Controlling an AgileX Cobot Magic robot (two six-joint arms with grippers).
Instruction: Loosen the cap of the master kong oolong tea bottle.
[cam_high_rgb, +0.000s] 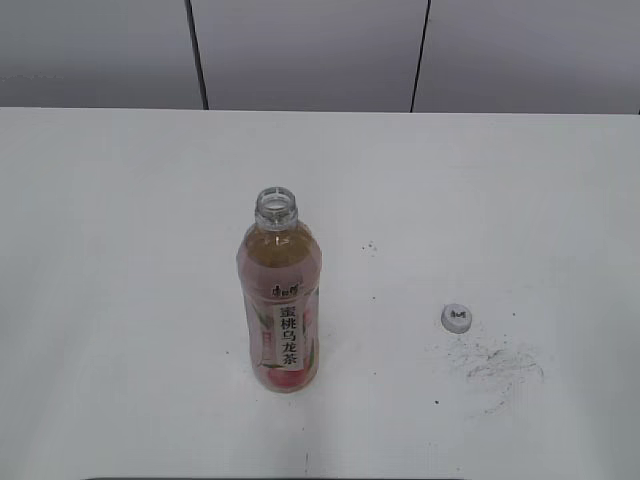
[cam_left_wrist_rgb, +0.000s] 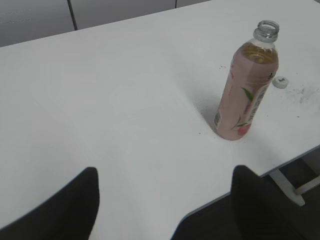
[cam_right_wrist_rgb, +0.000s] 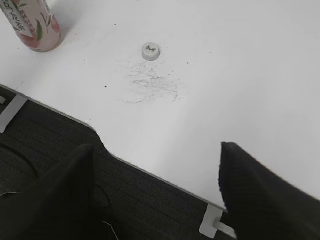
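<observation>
The master kong oolong tea bottle (cam_high_rgb: 282, 305) stands upright on the white table (cam_high_rgb: 120, 250) with its neck open and no cap on it. It also shows in the left wrist view (cam_left_wrist_rgb: 246, 92) and, in part, in the right wrist view (cam_right_wrist_rgb: 34, 24). The cap (cam_high_rgb: 455, 318) lies on the table to the bottle's right, top up; it also shows in the left wrist view (cam_left_wrist_rgb: 280, 82) and the right wrist view (cam_right_wrist_rgb: 150, 50). My left gripper (cam_left_wrist_rgb: 165, 197) is open and empty, back over the table's near edge. My right gripper (cam_right_wrist_rgb: 155, 180) is open and empty, off the near edge. Neither gripper shows in the exterior view.
Dark scuff marks (cam_high_rgb: 495, 360) lie on the table just right of the cap, also seen in the right wrist view (cam_right_wrist_rgb: 150, 85). The table's near edge (cam_right_wrist_rgb: 150, 172) and a white bracket (cam_right_wrist_rgb: 212, 222) lie below my right gripper, with dark floor beyond.
</observation>
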